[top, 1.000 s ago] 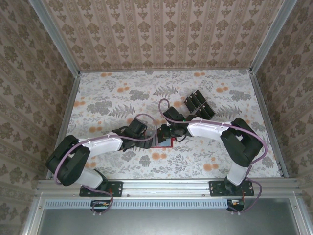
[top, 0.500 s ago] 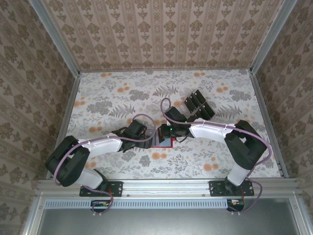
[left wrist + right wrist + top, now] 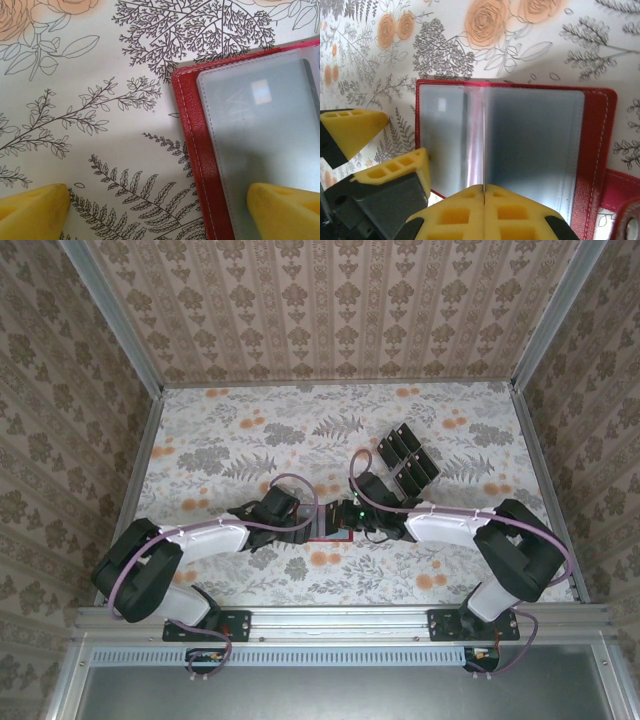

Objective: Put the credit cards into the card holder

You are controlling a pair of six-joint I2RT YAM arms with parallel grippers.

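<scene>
The red card holder [image 3: 330, 529] lies open on the table between my two grippers, its greyish clear sleeves [image 3: 535, 135] facing up. My right gripper [image 3: 484, 189] is shut on a black card, seen edge-on and standing upright over the fold. My left gripper [image 3: 160, 215] is open wide at the holder's left end [image 3: 192, 150]. One of its fingers [image 3: 400, 167] is over the left sleeve and the other over the bare table. The other black credit cards [image 3: 405, 455] lie in a fanned row behind the right arm.
The flowered table [image 3: 230, 440] is walled by patterned panels on three sides, with a metal rail along the near edge. The holder's red clasp tab [image 3: 620, 200] sticks out on the right. Both arms [image 3: 200, 540] lie low across the near half.
My right arm has risen a little and swung nearer, with its gripper shifting slightly right over the holder. The left arm and the other cards have stayed put.
</scene>
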